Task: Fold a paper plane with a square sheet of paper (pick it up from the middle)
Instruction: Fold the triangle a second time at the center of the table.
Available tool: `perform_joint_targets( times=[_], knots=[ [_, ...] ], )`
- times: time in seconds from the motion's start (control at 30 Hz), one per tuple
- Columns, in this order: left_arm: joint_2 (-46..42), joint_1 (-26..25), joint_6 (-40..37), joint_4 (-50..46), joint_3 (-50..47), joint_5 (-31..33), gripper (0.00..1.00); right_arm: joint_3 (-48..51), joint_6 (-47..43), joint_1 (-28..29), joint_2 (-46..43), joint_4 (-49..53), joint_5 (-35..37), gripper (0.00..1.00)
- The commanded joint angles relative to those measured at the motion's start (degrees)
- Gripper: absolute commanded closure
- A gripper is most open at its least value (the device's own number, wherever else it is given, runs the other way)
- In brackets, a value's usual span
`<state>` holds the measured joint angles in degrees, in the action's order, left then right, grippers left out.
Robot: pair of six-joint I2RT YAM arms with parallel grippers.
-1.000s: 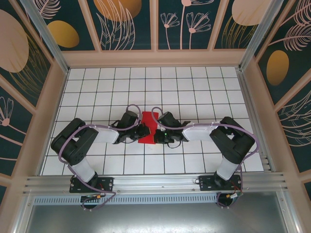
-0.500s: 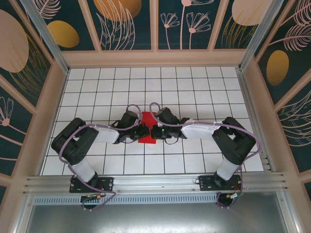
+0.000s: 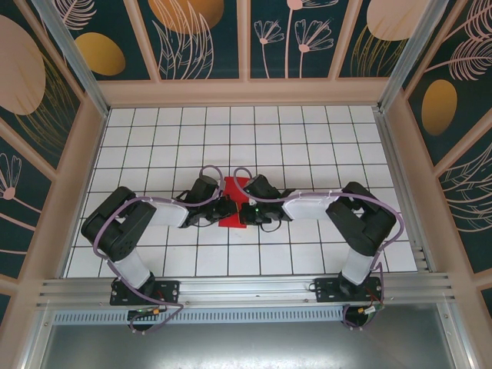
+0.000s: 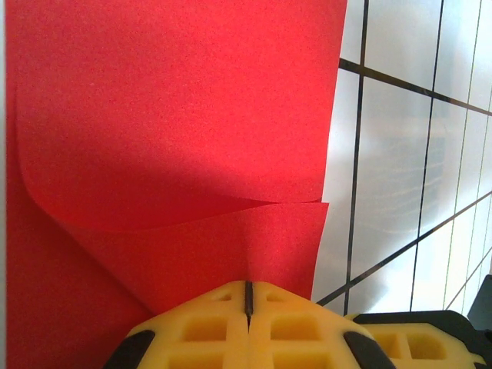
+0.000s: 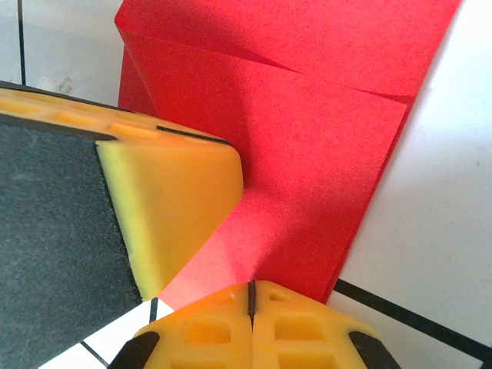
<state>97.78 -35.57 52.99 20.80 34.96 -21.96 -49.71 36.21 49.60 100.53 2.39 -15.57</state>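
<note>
I've got the white gridded bench (image 3: 307, 138) inside the patterned enclosure. Both arms are folded in toward its middle. The left arm (image 3: 123, 223) reaches in from the left and the right arm (image 3: 361, 223) from the right, wrists nearly meeting.

The red paper (image 3: 233, 187) lies flat on the bench between the two wrists, roughly centre, as a narrow strip running away from the bases. It's partly covered by both wrists.

In the left wrist view the red paper (image 4: 177, 115) is folded. An upper flap with a curved lower edge lies loosely over a lower layer, and its straight right edge runs close beside a grid line. In the right wrist view the paper (image 5: 307, 154) shows a slanted overlapping layer and a corner near a grid line.

The left fingers (image 3: 227, 206) are pressed together, seam closed, tips (image 4: 247, 296) right at the paper's near edge. The right fingers (image 3: 244, 209) are together too, tips (image 5: 250, 296) at the paper. I can't tell if any paper is caught in either seam. One yellow pad of the left fingers (image 5: 169, 200) sits on the paper just beside the right tips.
</note>
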Motion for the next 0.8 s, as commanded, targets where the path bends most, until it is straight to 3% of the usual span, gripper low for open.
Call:
perform_joint_targets(
  times=[0.0, 0.23, 0.47, 0.77],
  knots=[
    [1.28, 0.21, -0.76, -3.94, 0.10, 2.98, 0.96, 3.06, -1.78, 0.41, -1.31, 3.66, -2.12, 1.00],
    [1.81, 0.20, -0.13, -3.76, -0.36, 3.21, 0.97, 8.34, -5.69, 0.41, -5.69, 6.02, -4.43, 1.00],
    [1.75, 0.18, 0.14, -2.65, -0.42, 2.23, 0.98, 4.48, -4.12, 0.42, -9.03, 4.45, 0.63, 1.00],
    [1.19, 0.24, 0.49, -1.71, -0.41, 0.88, 0.97, 1.13, -1.47, 0.42, -4.26, -0.81, 2.41, 1.00]
  ],
)
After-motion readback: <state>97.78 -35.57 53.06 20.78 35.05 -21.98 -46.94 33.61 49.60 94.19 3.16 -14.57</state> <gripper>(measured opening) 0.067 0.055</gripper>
